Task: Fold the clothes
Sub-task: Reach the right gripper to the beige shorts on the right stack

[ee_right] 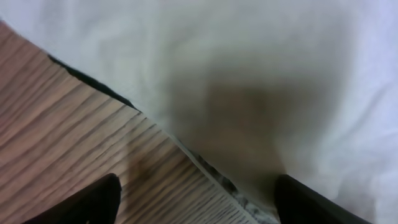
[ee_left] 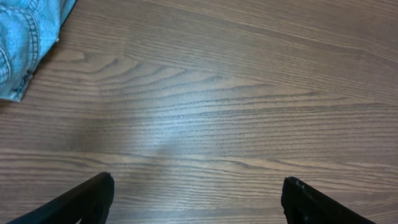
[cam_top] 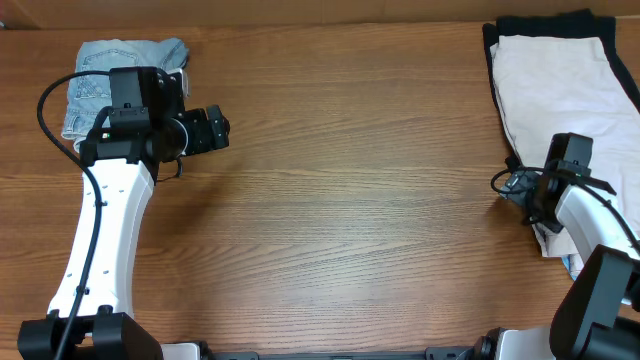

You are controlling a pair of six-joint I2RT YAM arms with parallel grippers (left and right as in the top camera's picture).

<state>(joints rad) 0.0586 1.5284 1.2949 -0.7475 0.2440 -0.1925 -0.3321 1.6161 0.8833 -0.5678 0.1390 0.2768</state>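
Pincer on the left arm hangs with its fingers spread wide over bare wood, holding nothing. The right pincer is also apart, one finger over wood and the other over pale cloth, clamped on nothing. A wood-grain surface fills the overhead view. At its 2 o'clock corner lies the black garment, showing only as a dark border. The cream shorts lie flat on top of it, with the right pincer at their 7 o'clock edge. At 10 o'clock sit the folded denim shorts, partly hidden by the left arm, with the left pincer just off their 3 o'clock side.
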